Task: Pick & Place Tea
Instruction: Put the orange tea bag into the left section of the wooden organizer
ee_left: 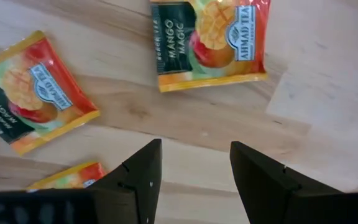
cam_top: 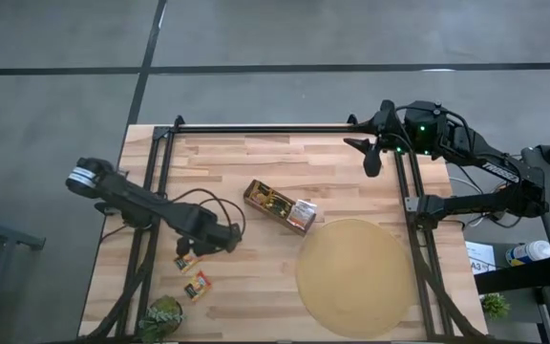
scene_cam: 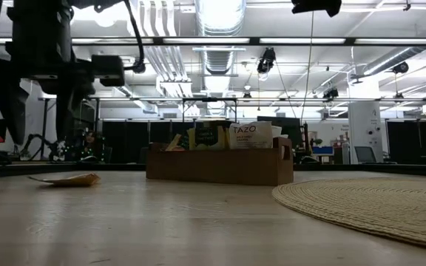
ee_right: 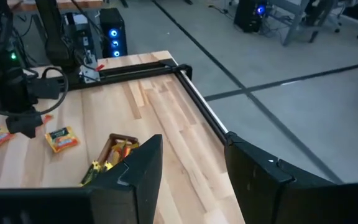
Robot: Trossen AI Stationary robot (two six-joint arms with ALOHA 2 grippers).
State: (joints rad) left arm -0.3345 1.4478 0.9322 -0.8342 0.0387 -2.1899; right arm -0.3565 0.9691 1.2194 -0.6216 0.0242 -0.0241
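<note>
Left claw [ee_left: 194, 180] hovering with fingers apart and empty over flat square orange-red mango tea sachets [ee_left: 210, 40] on the pale wooden tabletop [cam_top: 246, 296], likely lining up a pick. Glossy foil, dark label panel, fruit print. More sachets upright in the brown oblong wooden box [cam_top: 277, 206]. Right claw [ee_right: 188, 180] parked wide at the far corner, empty.
</note>
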